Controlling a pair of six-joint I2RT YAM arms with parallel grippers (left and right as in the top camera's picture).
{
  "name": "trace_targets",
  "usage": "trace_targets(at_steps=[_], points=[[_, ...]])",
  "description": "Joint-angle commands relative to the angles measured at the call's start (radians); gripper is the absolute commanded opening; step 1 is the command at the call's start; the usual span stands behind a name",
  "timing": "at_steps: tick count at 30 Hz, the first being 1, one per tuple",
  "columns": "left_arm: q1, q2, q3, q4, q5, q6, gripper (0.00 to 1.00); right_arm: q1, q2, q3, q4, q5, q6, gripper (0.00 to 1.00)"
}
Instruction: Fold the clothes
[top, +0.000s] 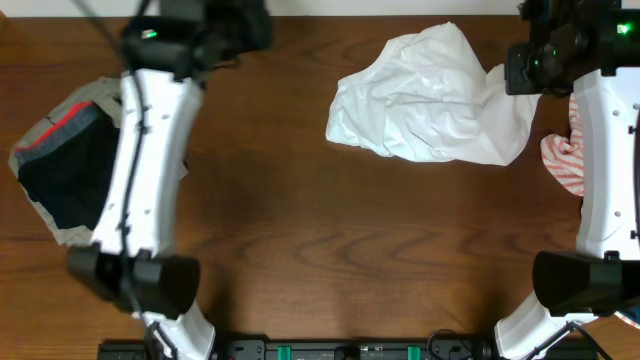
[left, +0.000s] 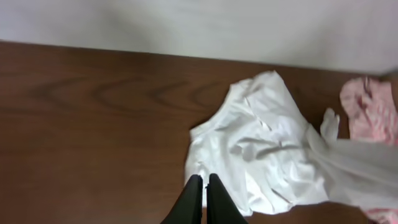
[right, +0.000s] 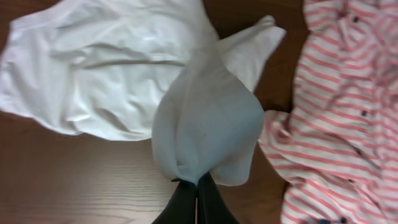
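Observation:
The clothes (top: 425, 95), a crumpled white garment, lie on the brown table (top: 320, 230) at the back right. In the right wrist view my right gripper (right: 198, 182) is shut on a bunched fold of the white garment (right: 205, 124), which hangs lifted from the fingertips while the rest lies spread on the table. My left gripper (left: 204, 182) is shut with nothing between its fingers. It hovers over the wood just before the garment's near edge (left: 261, 155), and it does not touch the cloth.
A red-and-white striped shirt (top: 563, 160) lies crumpled at the right edge beside the white garment, and it fills the right side of the right wrist view (right: 339, 124). A pile of dark, red-banded and khaki garments (top: 65, 165) sits at the left.

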Motion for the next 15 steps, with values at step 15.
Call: trace_targets(at_steps=[15], points=[[-0.238, 0.510, -0.004, 0.328, 0.316, 0.085, 0.06, -0.003, -0.014, 0.001, -0.009, 0.070, 0.025, 0.01]])
